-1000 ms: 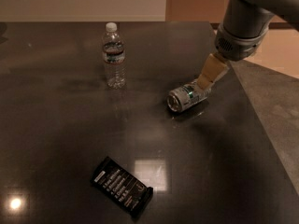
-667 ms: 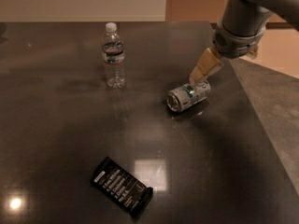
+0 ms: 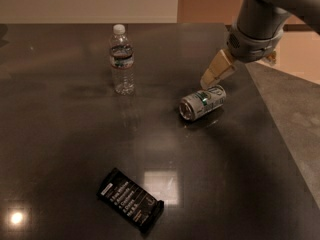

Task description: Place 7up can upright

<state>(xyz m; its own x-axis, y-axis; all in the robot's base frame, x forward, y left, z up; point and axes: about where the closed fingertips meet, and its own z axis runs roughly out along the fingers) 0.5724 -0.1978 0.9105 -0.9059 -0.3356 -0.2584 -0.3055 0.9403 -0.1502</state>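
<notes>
7up can [image 3: 202, 103]: silver w/ green label, lying on its side; claw [image 3: 212, 77] just beyond its right end.

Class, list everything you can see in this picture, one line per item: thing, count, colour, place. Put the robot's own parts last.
7up can: 1, silver with green label, lying on its side, right of the table's centre.
water bottle: 1, clear with white cap, upright, behind and left of the can.
black packet: 1, black with pale print, flat near the front edge.
table: 1, dark and glossy, under all three.
arm: 1, grey, top right.
tool: 1, beige, close above the can's far end.
</notes>
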